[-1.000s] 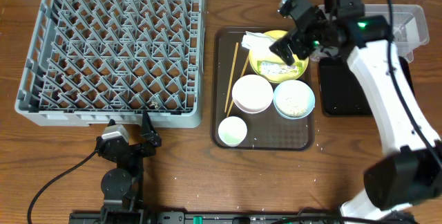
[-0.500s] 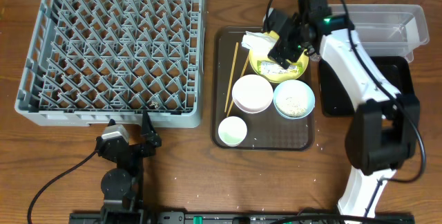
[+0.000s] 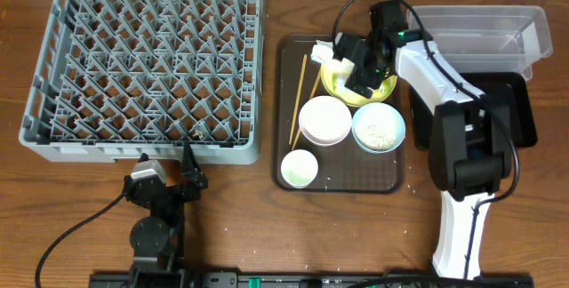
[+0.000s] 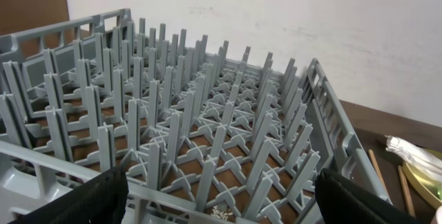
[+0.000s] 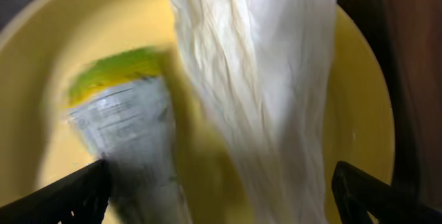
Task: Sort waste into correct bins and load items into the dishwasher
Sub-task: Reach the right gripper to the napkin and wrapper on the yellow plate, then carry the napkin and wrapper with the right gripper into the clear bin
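Grey peg rack [image 3: 147,61] upright at L. To its R, yellow plate [image 3: 332,83] w/ crumpled white wrapper [image 3: 322,52] at its upper-L rim + yellow-green packet [image 5: 128,120] flat on it. Nearer front: white bowl [image 3: 324,120] beside lt-blue bowl [image 3: 356,128] holding rice grains [image 3: 379,133]. Small white cup [image 3: 299,168] in front. Chopsticks [image 3: 297,101] lie lengthwise at L. Clear tub [image 3: 484,30] far R, black tray [image 3: 517,110] just in front.

The rack [image 3: 142,57] was plain grey, its pegs forming a regular grid. The plate [image 5: 359,113] was yellow, the wrapper [image 5: 262,79] crinkled white, and the packet [image 5: 128,120] yellow-green at the top with a pale, printed body. One white bowl [image 3: 324,120] and one light-blue bowl [image 3: 379,128] stood out against the dark brown serving tray [image 3: 342,180].
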Controlling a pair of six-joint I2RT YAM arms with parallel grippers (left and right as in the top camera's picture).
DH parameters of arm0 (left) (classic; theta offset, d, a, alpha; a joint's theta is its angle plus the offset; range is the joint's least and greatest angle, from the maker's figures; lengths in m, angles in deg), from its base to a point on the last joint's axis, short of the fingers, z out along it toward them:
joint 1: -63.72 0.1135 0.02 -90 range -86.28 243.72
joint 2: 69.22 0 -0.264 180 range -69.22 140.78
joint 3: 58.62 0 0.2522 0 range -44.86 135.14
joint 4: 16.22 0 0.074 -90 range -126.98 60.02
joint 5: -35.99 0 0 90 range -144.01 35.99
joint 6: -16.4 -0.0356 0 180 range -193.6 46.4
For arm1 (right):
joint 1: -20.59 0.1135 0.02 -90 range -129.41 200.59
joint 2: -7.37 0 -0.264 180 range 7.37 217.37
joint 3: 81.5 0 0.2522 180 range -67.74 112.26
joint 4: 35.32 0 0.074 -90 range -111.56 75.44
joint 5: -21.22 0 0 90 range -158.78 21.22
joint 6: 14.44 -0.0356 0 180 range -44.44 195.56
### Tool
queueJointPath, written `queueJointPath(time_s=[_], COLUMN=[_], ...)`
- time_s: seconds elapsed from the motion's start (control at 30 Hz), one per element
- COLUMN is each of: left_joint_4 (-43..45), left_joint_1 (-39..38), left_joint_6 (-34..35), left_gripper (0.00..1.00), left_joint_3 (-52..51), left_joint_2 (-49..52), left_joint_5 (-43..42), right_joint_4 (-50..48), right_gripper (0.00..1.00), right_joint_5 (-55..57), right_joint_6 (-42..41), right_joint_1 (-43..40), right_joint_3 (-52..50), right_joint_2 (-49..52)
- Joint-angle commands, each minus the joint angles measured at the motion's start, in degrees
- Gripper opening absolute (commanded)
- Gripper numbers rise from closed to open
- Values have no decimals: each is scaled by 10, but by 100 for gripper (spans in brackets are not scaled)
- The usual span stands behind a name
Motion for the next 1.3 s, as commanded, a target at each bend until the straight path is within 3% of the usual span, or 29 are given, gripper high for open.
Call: queueJointPath(time_s=[0.0,0.1,0.23,0.43,0.63,0.9,1.13,1.27], left_joint_4=[-21,-21,-21,-21,-21,-21,-21,-21], left_joint_1=[1,1,1,1,1,1,1,1], left_joint_6=[-11,-11,-11,-11,-11,-11,-11,-11], left_gripper=[88,88,88,88,88,88,88,88], left_joint_3=[-11,-11,-11,-11,-11,-11,-11,-11], left_joint_2=[-5,-5,-5,-5,-5,-5,-5,-5], left_joint_5=[5,5,5,5,5,5,5,5], right_joint_4=[-17,-28,-24,-19,-13,-16,-22,-18], right_gripper=[99,94,65,50,2,1,1,1], right_joint_5=[8,7,-6,-38,-38,-38,-37,26], right_joint_6=[22,22,22,-1,-85,-271,-439,-585], right_joint_1=[5,5,5,5,5,5,4,-5], right_joint_3=[9,9,8,8,8,24,39,39], right_joint_2=[19,29,35,42,43,7,-108,-176])
